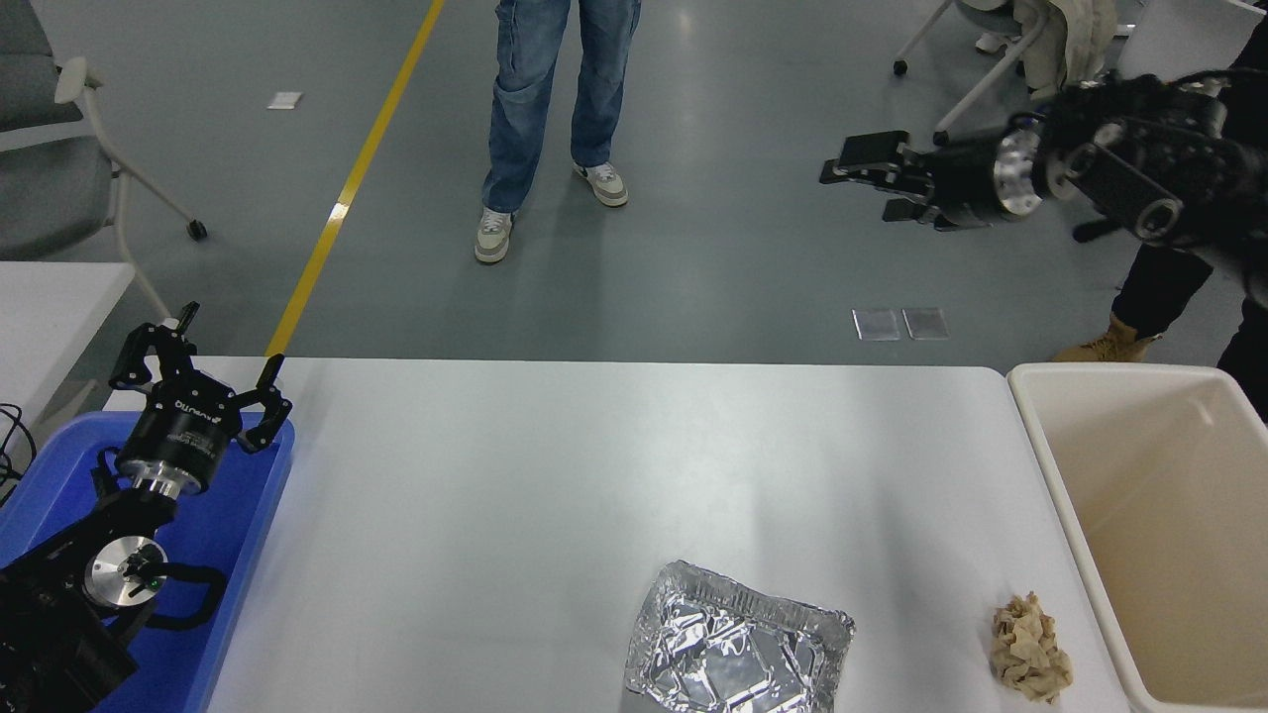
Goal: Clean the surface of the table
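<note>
Floor: grey, with a yellow line running toward the far left.
Table surface (515, 495): white, filling the lower middle, between the blue tray (238, 555) on the left and the beige bin (1070, 515) on the right.
Right gripper (860, 180): raised high beyond the table's far right corner, pointing left, well apart from the table surface; jaws spread, gripping nothing.
Left gripper (198, 368): parked over the blue tray at the lower left, beside the table's left edge; jaws spread, empty.
Foil tray (735, 654): one, crumpled, at the near edge.
Paper wad (1030, 649): one, tan, right of the foil tray, near the bin.
Person (555, 109): one in jeans beyond the far side.
Bins: one.
</note>
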Tool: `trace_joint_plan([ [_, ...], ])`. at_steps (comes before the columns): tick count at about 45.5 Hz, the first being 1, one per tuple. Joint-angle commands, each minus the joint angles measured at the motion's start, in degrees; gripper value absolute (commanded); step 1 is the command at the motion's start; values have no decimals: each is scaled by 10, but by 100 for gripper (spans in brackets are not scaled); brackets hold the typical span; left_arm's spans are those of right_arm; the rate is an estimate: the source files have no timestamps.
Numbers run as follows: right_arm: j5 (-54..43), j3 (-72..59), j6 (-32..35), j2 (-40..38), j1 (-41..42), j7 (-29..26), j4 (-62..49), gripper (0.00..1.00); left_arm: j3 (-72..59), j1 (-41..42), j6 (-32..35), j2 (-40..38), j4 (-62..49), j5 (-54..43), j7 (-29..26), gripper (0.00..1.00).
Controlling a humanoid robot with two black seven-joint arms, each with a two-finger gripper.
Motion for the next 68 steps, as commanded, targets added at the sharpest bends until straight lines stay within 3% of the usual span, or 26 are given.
trace_joint_plan([
  [1,-124,-19,7,106,12,-1,0,99,0,0,0,0,0,0,0,100],
  [16,-142,-141,24,107,10,0,52,99,0,0,0,0,0,0,0,100],
  [40,-320,-152,35,107,42,0,268,99,0,0,1,0,1,0,0,100],
  [55,-337,-156,34,43,53,0,402,99,0,0,0,0,1,0,0,100],
  [68,-342,-137,27,33,2,-1,398,99,0,0,1,0,0,0,0,100],
])
